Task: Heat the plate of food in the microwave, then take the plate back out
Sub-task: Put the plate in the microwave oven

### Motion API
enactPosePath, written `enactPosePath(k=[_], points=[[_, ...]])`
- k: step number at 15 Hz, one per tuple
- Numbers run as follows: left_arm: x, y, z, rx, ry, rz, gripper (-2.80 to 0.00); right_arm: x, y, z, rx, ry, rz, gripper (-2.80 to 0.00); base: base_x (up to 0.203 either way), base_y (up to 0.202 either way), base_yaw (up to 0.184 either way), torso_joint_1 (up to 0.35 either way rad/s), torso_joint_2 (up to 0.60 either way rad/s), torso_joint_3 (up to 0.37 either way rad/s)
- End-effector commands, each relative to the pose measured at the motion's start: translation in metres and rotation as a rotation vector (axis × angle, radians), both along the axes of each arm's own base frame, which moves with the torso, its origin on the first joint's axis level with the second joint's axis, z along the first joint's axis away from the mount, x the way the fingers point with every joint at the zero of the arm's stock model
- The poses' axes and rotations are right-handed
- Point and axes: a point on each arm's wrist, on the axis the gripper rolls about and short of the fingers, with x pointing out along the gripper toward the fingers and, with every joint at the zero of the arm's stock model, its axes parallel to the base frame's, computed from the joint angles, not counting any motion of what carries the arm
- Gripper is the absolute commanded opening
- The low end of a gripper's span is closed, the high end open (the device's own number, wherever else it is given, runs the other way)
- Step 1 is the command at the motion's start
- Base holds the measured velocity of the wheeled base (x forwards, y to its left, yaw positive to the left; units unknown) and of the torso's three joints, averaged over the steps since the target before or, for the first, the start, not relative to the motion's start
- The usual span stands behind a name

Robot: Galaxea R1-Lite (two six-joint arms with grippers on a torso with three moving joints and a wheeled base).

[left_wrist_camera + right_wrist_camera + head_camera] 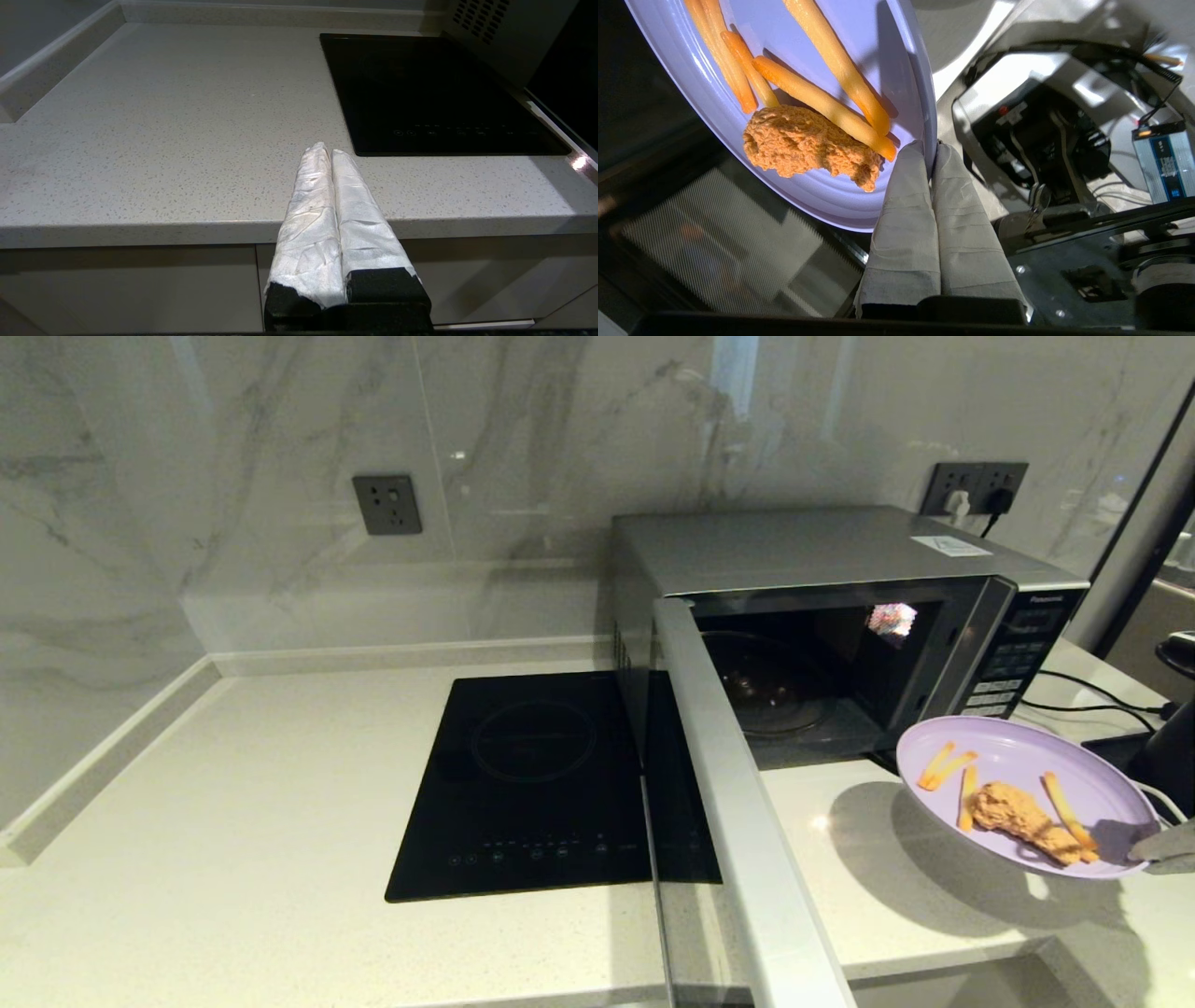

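Note:
The lilac plate of food [1018, 765] with fries and a breaded chicken piece hangs in the air in front of the microwave's button panel, tilted, above the counter. My right gripper [1144, 854] is shut on the plate's near right rim; in the right wrist view its wrapped fingers [908, 186] pinch the rim of the plate [831, 205]. The silver microwave [822, 551] stands with its door [738, 803] swung wide open towards me and its glass turntable [766, 686] bare. My left gripper [327, 151] is shut and empty, above counter height in front of the counter edge, left of the hob.
A black induction hob [541, 784] lies in the counter left of the microwave, and shows in the left wrist view as the hob [434, 93]. Black cables [1092, 695] run on the counter right of the microwave. Wall sockets [386, 504] sit on the marble backsplash.

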Motion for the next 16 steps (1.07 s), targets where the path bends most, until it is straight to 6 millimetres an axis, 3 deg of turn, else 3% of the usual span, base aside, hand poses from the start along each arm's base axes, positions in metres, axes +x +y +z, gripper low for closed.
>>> enactPosePath(k=[1, 9, 16], points=[[0.0, 0.0, 0.0, -0.001, 0.001, 0.001, -2.8, 0.008, 0.022, 0.004, 0.014, -0.004, 0.067, -2.8, 0.0, 0.0, 0.0, 0.0, 0.0, 0.0], [0.0, 0.0, 0.0, -0.001, 0.001, 0.001, -2.8, 0.064, 0.078, 0.006, 0.065, -0.06, 0.142, -2.8, 0.0, 0.0, 0.0, 0.0, 0.0, 0.0], [0.0, 0.0, 0.0, -0.001, 0.001, 0.001, -2.8, 0.115, 0.103, -0.001, 0.029, -0.054, 0.103, -2.8, 0.0, 0.0, 0.0, 0.0, 0.0, 0.0]])
